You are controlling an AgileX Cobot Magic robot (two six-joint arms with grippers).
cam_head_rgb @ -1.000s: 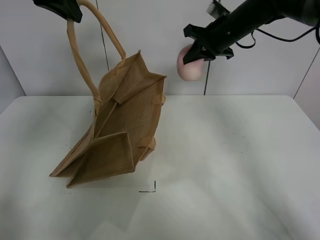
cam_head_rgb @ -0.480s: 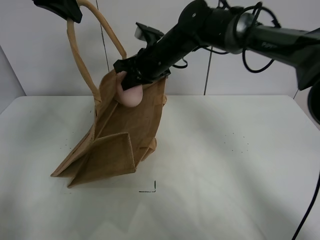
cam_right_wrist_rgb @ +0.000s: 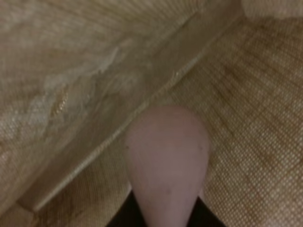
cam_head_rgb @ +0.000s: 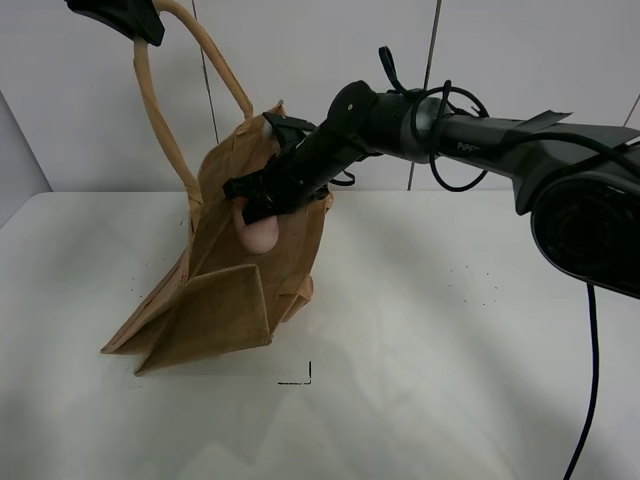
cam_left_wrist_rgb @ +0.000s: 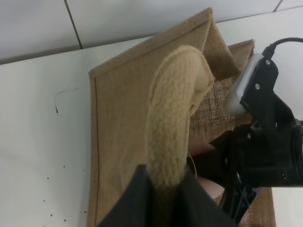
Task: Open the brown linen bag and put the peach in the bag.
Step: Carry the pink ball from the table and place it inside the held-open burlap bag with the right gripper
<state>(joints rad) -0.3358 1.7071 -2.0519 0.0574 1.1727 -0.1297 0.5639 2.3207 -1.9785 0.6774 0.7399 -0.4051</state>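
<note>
The brown linen bag (cam_head_rgb: 245, 250) stands tilted on the white table, its mouth open. My left gripper (cam_head_rgb: 140, 22) is shut on one of the bag's tan loop handles (cam_head_rgb: 160, 130) and holds it up high at the top left. In the left wrist view the handle (cam_left_wrist_rgb: 173, 123) runs into the gripper (cam_left_wrist_rgb: 163, 198). My right gripper (cam_head_rgb: 262, 200) reaches across into the bag's mouth, shut on the pink peach (cam_head_rgb: 260, 235). In the right wrist view the peach (cam_right_wrist_rgb: 165, 156) sits between the fingers, inside the woven bag walls (cam_right_wrist_rgb: 251, 99). The right gripper's black body (cam_left_wrist_rgb: 265, 146) shows in the left wrist view.
The white table (cam_head_rgb: 460, 330) spreads around the bag, with a small black corner mark (cam_head_rgb: 300, 378) in front of it. A grey wall with thin vertical cables (cam_head_rgb: 207, 80) stands behind. The right arm (cam_head_rgb: 480, 135) stretches over the table's back right.
My right gripper has carried the peach leftward and down from beside the bag into its mouth. The left gripper and the handle have stayed put.
</note>
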